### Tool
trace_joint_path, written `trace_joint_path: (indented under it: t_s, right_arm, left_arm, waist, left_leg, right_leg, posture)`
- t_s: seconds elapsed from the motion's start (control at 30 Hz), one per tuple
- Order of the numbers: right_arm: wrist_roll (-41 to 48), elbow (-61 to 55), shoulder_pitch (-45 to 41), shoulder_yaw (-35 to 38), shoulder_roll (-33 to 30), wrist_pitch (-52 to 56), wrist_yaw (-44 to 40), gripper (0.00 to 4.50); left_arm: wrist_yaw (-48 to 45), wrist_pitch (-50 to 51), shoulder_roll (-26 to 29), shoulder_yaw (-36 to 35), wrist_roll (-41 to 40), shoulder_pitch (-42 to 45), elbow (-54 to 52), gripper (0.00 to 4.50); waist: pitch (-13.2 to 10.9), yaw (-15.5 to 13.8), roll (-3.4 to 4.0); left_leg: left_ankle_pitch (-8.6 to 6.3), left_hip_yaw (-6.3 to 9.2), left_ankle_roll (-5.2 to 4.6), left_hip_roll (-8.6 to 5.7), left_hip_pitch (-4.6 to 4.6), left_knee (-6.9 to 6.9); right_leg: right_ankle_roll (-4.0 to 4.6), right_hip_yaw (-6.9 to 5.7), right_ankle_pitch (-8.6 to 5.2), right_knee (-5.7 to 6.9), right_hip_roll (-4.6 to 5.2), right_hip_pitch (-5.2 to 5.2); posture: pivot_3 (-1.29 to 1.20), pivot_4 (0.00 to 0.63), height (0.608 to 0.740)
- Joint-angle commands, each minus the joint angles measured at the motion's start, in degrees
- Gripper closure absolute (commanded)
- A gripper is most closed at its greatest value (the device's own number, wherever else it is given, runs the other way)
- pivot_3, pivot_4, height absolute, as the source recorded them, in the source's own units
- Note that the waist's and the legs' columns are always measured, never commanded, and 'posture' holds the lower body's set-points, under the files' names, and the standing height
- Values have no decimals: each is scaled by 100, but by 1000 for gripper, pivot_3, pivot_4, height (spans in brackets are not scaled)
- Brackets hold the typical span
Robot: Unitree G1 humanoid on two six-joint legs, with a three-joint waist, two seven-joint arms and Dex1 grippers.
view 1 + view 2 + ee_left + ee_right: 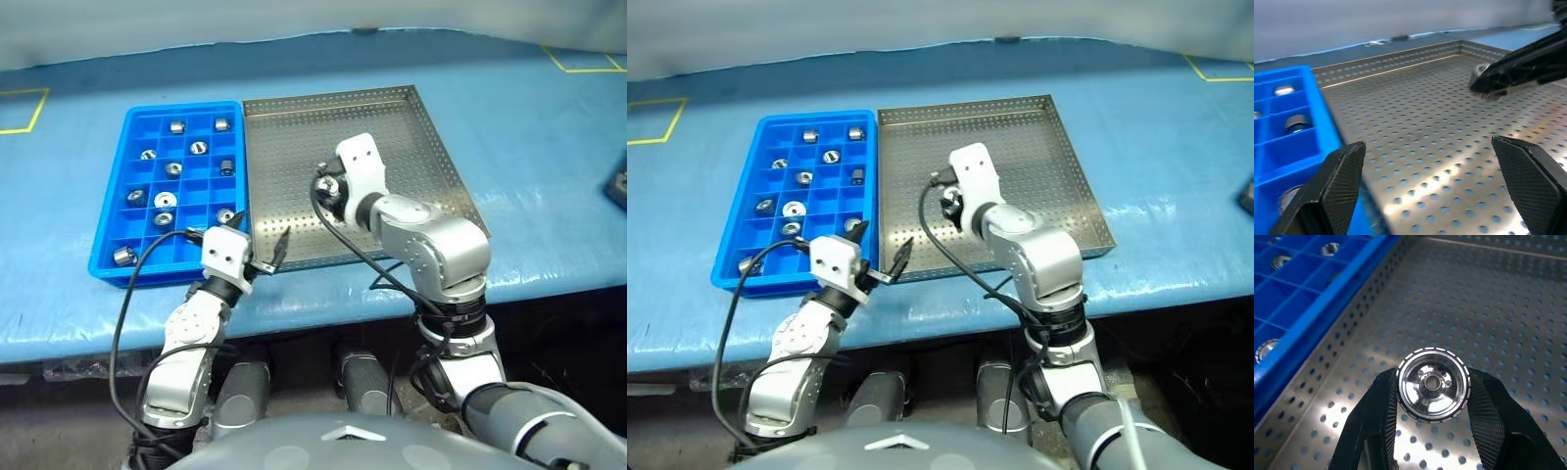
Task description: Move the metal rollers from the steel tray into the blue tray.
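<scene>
My right gripper [327, 189] hangs over the middle of the steel tray [421, 147], shut on one of the metal rollers [1432, 384], a shiny ring held flat-face-up between both fingers above the perforated floor. The blue tray [110, 245] lies to the left, touching the steel tray, and several rollers [166, 200] sit in its square compartments. Over the front edge where the two trays meet, my left gripper [260, 235] stands open with nothing between its fingers. In the left wrist view the right gripper [1513, 73] shows ahead with the roller [1480, 71] at its tip.
Both trays rest on a blue table [549, 127] with yellow tape marks [24, 113] at the far left and far right. A dark object [619, 188] lies at the right edge. The table's front edge runs just below the trays.
</scene>
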State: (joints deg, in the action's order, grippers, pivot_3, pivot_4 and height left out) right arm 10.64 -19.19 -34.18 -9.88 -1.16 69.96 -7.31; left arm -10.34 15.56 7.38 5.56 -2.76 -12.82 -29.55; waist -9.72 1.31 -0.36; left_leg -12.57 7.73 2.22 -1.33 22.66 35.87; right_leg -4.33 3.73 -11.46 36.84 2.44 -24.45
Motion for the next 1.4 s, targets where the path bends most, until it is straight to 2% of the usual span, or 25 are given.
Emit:
trace_joint_path:
  t_s: [0.03,0.23,0.27,0.47,0.7,0.83,0.87,0.97,1.07,1.1,1.27,1.4]
  right_arm:
    - [7,415,-295,-238,402,-791,-58,2808]
    - [-69,1270,-619,-901,906,-1701,-393,2808]
    - [-87,1397,-617,-1020,966,-1833,-455,2808]
    - [-179,2030,-521,-1485,1115,-2488,-752,2808]
    - [-348,2813,-320,-1744,1041,-2915,-957,2808]
    - [-394,2807,-45,-1840,856,-2599,-1115,2808]
    - [-413,2755,2,-1852,819,-2542,-1130,2065]
    - [-227,2311,130,-1702,760,-2204,-1272,1134]
    - [-3,1593,170,-1224,844,-1810,-1152,171]
    - [69,1382,164,-1061,870,-1740,-1120,46]
    - [402,530,186,-199,991,-1648,-835,46]
    - [243,143,316,24,707,-2090,-671,46]
  left_arm:
    - [319,-190,-85,-425,7,-258,-560,0]
    - [557,-244,-131,-809,57,-1078,-1170,0]
    - [584,-274,-162,-840,34,-1258,-1265,0]
    - [672,-424,-275,-852,76,-2018,-1530,0]
    - [696,-498,-318,-793,83,-2086,-1494,0]
    - [644,-510,-300,-742,53,-2007,-1434,0]
    - [633,-506,-292,-731,52,-1991,-1423,0]
    - [585,-475,-249,-698,26,-1922,-1385,0]
    - [476,-423,-177,-647,-24,-1768,-1320,0]
    - [440,-398,-151,-629,-26,-1697,-1296,0]
    - [177,-214,18,-557,-185,-1234,-1172,0]
    - [-4,-35,193,-524,-247,-781,-1040,0]
  waist:
    - [-1,-88,-1]
    - [-1,-382,-2]
    - [-1,-426,-2]
    - [-2,-763,-7]
    - [-3,-1033,-8]
    - [-2,-1086,-8]
    - [-1,-1104,-9]
    - [-1,-1118,-8]
    - [-1,-1117,-8]
    - [-2,-1112,-7]
    - [-2,-1032,-7]
    - [-2,-857,-7]
  left_leg:
    - [0,1,0,-2,0,-2]
    - [0,9,1,-7,4,-8]
    - [0,8,1,-7,3,-11]
    - [0,18,2,-6,5,-16]
    - [-1,24,3,-4,6,-19]
    - [-1,21,4,-4,7,-25]
    - [-1,22,4,-4,5,-27]
    - [-2,21,5,-4,6,-30]
    - [-4,22,9,-4,9,-31]
    - [-5,22,10,-4,9,-31]
    - [-4,25,12,-3,17,-24]
    - [-3,25,13,-2,17,-23]
  right_leg:
    - [1,-1,0,1,1,-2]
    - [9,-9,-5,-3,4,-5]
    - [37,-9,-21,-2,5,-6]
    - [55,-21,-33,-2,5,-8]
    - [59,-32,-37,-2,5,-10]
    - [60,-31,-37,-6,5,-12]
    - [61,-31,-38,-5,5,-11]
    - [62,-31,-40,-6,5,-12]
    - [62,-31,-42,-10,5,-13]
    - [62,-32,-43,-10,5,-13]
    - [60,-38,-43,-8,5,-15]
    - [60,-40,-43,-9,5,-13]
  posture:
    - [275,150,740]
    - [399,150,740]
    - [415,150,740]
    - [472,150,740]
    - [467,150,740]
    - [449,150,740]
    - [449,150,740]
    - [426,150,740]
    - [381,150,740]
    - [367,150,740]
    - [286,150,740]
    - [225,150,740]
